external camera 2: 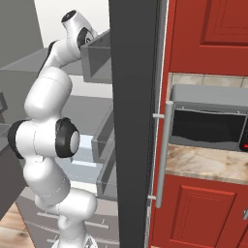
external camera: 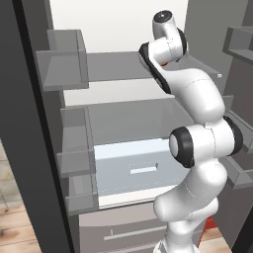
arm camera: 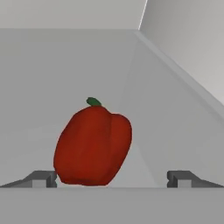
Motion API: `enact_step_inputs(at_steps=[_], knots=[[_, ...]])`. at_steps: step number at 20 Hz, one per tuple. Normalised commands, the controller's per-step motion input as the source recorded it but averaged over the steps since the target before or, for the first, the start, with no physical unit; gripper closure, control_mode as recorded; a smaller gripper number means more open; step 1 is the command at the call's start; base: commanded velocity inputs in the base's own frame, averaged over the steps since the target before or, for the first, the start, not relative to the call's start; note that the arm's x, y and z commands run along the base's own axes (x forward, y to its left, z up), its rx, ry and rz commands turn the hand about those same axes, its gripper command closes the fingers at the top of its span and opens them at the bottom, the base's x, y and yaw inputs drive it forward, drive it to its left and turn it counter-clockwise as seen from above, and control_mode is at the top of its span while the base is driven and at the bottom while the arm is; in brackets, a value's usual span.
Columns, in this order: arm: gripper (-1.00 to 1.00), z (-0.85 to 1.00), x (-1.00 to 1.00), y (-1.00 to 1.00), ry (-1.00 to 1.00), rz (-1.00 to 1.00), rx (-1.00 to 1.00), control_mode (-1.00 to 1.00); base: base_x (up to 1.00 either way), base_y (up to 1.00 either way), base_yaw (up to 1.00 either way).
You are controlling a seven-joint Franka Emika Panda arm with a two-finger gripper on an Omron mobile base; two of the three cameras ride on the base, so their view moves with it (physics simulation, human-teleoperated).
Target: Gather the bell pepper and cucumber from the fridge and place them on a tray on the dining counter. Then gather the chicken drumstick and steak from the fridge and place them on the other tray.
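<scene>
One red bell pepper (arm camera: 92, 146) stands stem-up at lower centre-left of the hand view, on a shelf inside the white fridge (arm camera: 175, 61), and the wide-open, empty gripper (arm camera: 112, 178) should probably shift left to centre it before closing.

I can read no text, label, brand, number or sign anywhere from my end. The fridge (external camera: 123, 74) walls, shelves and door bins are blank, the bell pepper (arm camera: 92, 146) carries no sticker, and the microwave (external camera 2: 208, 123) to the right shows no legible marking on its face or panel.
</scene>
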Motion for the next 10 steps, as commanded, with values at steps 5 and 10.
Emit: enact_step_inputs(at_steps=[5,10], knots=[[-1.0,-0.01,0.16,0.01,0.0,-0.02,0.0,-1.0,0.0,0.0,0.0],[-1.0,-0.02,0.28,0.1,0.0,-0.02,0.0,-1.0,0.0,0.0,0.0]])
